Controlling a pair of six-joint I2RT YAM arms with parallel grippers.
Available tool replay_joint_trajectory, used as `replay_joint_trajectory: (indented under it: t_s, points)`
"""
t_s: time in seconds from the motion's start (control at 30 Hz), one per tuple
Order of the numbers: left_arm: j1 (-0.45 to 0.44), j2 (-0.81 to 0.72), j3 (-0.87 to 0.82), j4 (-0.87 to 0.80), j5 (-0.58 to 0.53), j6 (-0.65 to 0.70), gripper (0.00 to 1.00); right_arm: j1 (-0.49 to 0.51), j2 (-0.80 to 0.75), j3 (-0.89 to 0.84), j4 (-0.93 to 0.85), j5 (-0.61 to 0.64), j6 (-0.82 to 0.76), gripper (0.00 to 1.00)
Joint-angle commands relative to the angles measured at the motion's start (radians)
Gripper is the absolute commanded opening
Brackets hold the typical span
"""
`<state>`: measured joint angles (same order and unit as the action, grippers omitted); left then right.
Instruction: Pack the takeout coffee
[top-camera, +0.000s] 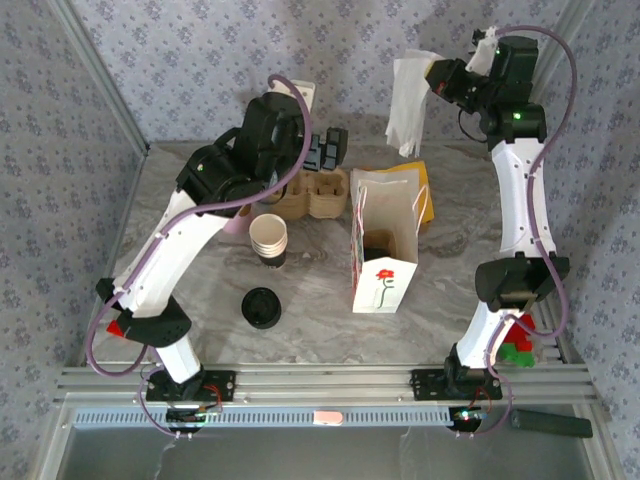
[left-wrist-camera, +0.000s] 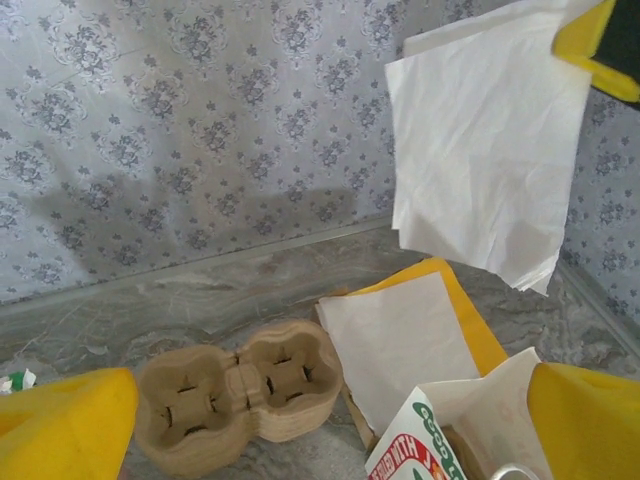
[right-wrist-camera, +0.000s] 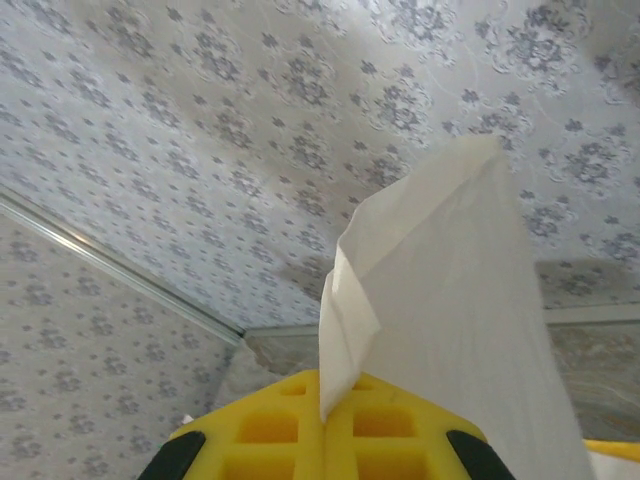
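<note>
A white paper bag (top-camera: 384, 272) with a red flower stands open at mid-table. Deep inside it sits a dark, black-topped shape (top-camera: 378, 244), apparently the takeout coffee, mostly hidden by the bag walls. My right gripper (top-camera: 440, 76) is raised high at the back right, shut on a white napkin (top-camera: 408, 100) that hangs down from it. The right wrist view has the yellow pads (right-wrist-camera: 300, 435) pinching the napkin (right-wrist-camera: 450, 330). My left gripper (top-camera: 326, 150) hovers open over the cardboard cup carrier (left-wrist-camera: 235, 400), with nothing between its fingers (left-wrist-camera: 60, 425).
A stack of lidless white-rimmed cups (top-camera: 268, 236) and a loose flat black lid (top-camera: 261, 307) lie left of the bag. The carrier (top-camera: 318, 192) sits behind them. More napkins on a yellow sheet (left-wrist-camera: 400, 340) lie behind the bag (left-wrist-camera: 440, 450). Small red and green items (top-camera: 516, 345) sit by the right base.
</note>
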<state>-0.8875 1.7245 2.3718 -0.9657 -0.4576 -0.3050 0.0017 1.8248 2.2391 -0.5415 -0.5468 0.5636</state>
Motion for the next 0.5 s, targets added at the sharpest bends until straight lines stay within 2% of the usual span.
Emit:
replay_joint_trajectory:
  t_s: [0.0,0.13,0.47]
  points:
    - [0.042,0.011,0.024,0.024,0.012,-0.047,1.00,0.009,-0.012,0.075,0.063,-0.073,0.058,0.00]
    - [0.112,0.004,-0.010,0.056,0.155,-0.166,1.00,0.007,-0.022,0.090,0.079,-0.094,0.106,0.00]
    - [0.116,0.021,-0.045,0.064,0.271,-0.201,1.00,0.019,-0.040,0.073,0.160,-0.097,0.191,0.00]
